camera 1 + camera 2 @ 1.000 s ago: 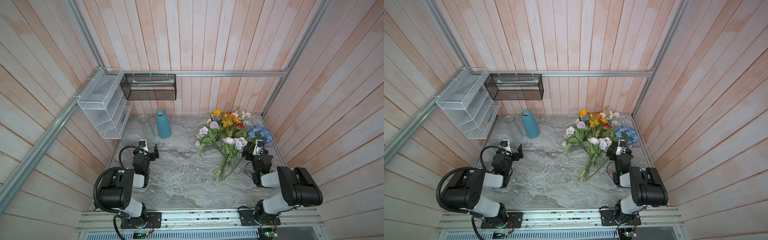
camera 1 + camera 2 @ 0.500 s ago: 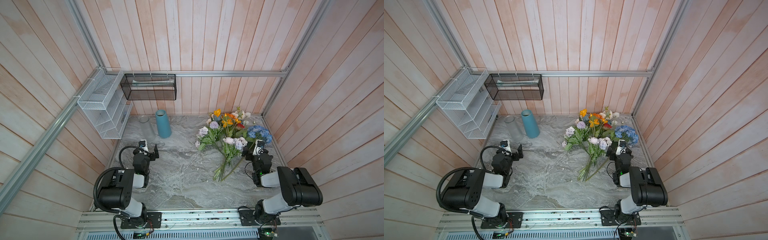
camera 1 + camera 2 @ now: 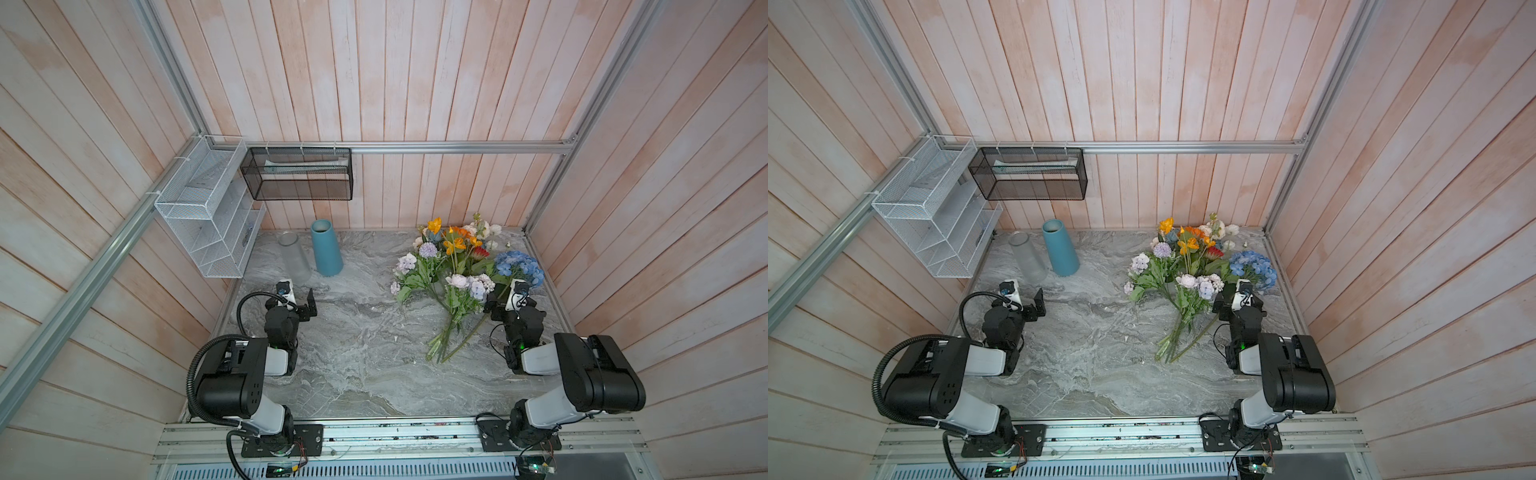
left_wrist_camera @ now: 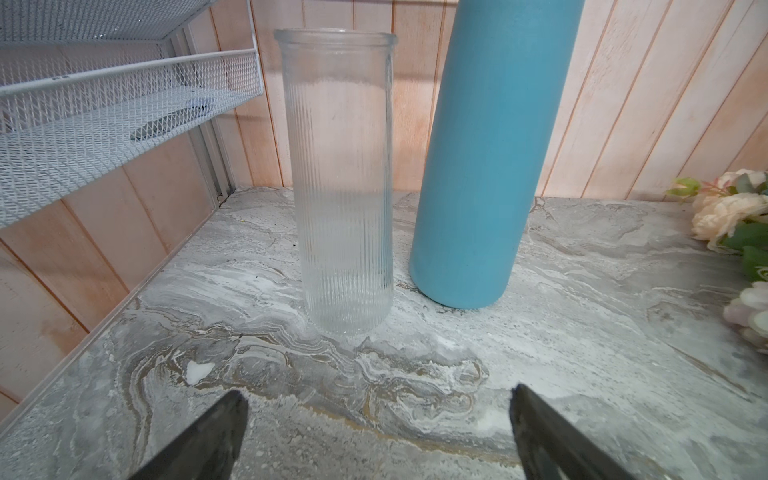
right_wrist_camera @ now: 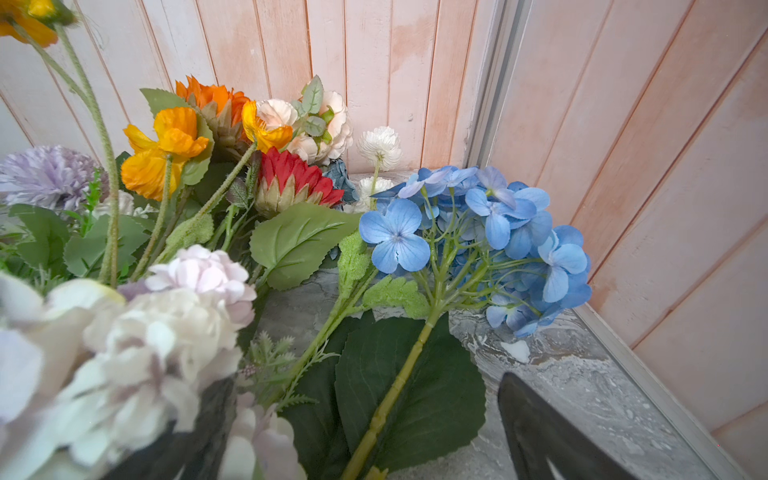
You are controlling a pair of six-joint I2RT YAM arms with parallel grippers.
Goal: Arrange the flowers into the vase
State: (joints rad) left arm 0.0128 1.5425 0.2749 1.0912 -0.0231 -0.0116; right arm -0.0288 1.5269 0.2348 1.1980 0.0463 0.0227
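Both pairs of jaws gape empty; the flowers (image 3: 455,247) lie on the tabletop (image 3: 353,353), a hydrangea stem (image 5: 399,382) running between the right jaws: light, probably stiff, best pinched there, clear of the soft petals.

Left arm (image 3: 231,376): black boxy joints, white links, ribbed black hose (image 3: 190,380) looping behind left gripper (image 4: 376,399). Right arm (image 3: 596,374): same colours, green light (image 3: 516,345) behind wrist.

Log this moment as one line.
left hand open, empty | right hand open, beside blue hydrangea | flowers lying on table | blue vase, glass vase upright, flowerless
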